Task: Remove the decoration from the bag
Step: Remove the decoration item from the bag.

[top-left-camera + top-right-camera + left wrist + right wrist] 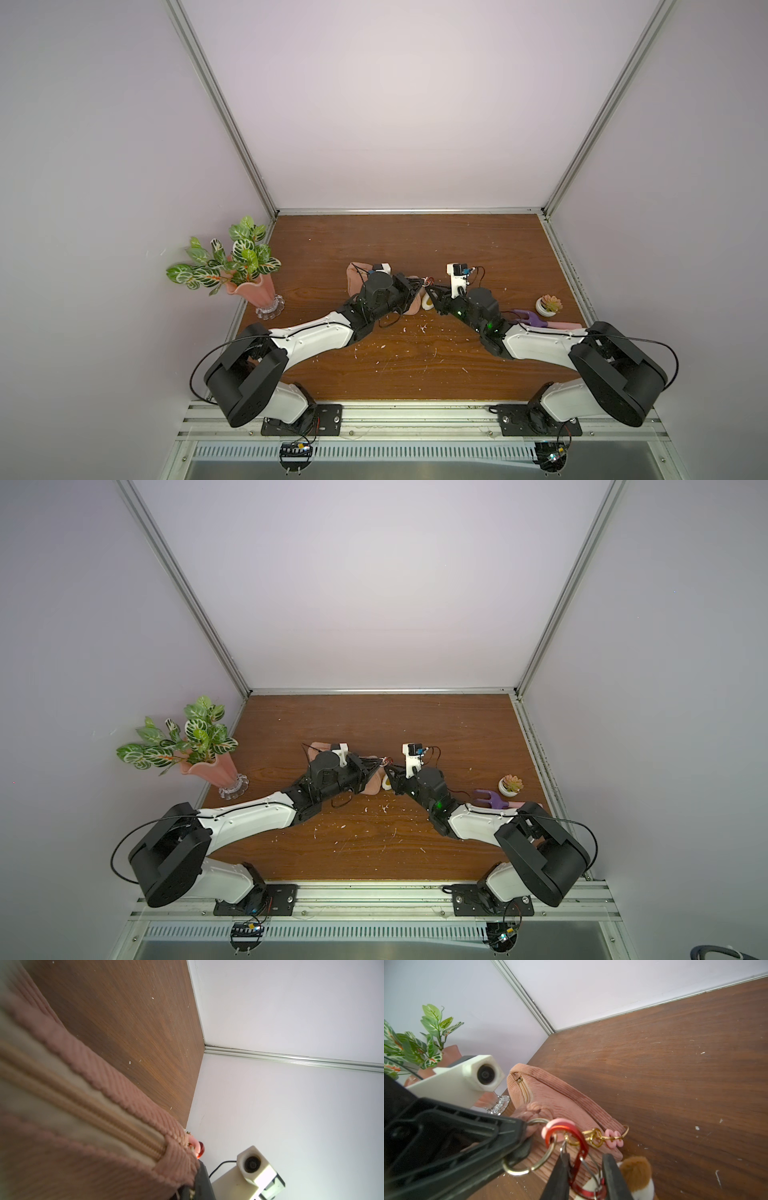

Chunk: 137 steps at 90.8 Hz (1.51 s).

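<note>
Right wrist: right hand (584, 1160) clamps red carabiner (578, 1148); decoration (636, 1174) just beside.

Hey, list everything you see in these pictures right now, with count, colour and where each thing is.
bag: one, dusty pink, table centre
decoration: one, cream and brown, beside the bag
red carabiner: one, red, hooked through rings at the bag's end
vase: one, pink with green leaves, left side
succulent: one, pink-green, white pot, right side
fork tool: one, purple, beside succulent
table: one, brown wood
left gripper: one, black, shut on bag
right gripper: one, black, closed around red carabiner
</note>
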Each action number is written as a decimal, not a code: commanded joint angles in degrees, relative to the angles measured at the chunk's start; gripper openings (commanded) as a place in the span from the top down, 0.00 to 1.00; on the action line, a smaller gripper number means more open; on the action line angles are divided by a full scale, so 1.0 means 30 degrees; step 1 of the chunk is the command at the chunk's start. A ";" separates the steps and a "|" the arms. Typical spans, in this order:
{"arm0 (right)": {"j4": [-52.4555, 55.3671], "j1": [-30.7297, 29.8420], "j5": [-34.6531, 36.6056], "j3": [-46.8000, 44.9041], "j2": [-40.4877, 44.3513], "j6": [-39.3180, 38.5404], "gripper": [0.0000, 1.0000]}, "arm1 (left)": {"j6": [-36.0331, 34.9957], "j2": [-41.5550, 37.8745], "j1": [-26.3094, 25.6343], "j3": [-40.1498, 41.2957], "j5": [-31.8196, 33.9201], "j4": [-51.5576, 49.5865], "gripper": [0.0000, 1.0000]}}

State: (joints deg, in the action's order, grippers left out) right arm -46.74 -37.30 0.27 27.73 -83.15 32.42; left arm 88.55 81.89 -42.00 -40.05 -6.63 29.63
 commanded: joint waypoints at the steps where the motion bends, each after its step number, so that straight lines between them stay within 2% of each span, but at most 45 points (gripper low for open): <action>1: 0.2243 0.2420 0.5975 -0.0476 -0.0124 0.1380 1.00 | -0.0406 -0.1471 0.0722 0.0281 0.1231 0.0353 1.00; 54: -0.1375 0.1719 -0.0345 0.1579 -0.0641 0.1363 1.00 | -0.0629 0.0550 0.0720 -0.0485 0.0768 0.0873 1.00; 83: -0.1363 0.1259 -0.0800 0.2241 -0.0274 0.0776 1.00 | -0.0647 0.2035 0.0728 -0.0832 0.0600 0.1442 1.00; 107: -0.0757 0.1273 0.0024 0.1053 0.0830 0.0299 1.00 | -0.0763 0.2329 0.0727 -0.0811 0.0757 0.1674 1.00; 120: 0.0358 0.1334 0.0194 0.0323 0.1796 0.0123 1.00 | -0.0857 0.2298 0.0726 -0.0804 0.0805 0.1692 1.00; 137: 0.3946 0.1361 0.0288 -0.0262 0.4018 -0.0297 1.00 | -0.1137 0.2280 0.0715 -0.0814 0.0842 0.1704 1.00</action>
State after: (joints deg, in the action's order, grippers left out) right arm -41.25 -33.39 -0.43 27.49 -75.35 33.47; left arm 86.87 88.40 -40.69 -41.71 -5.39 33.91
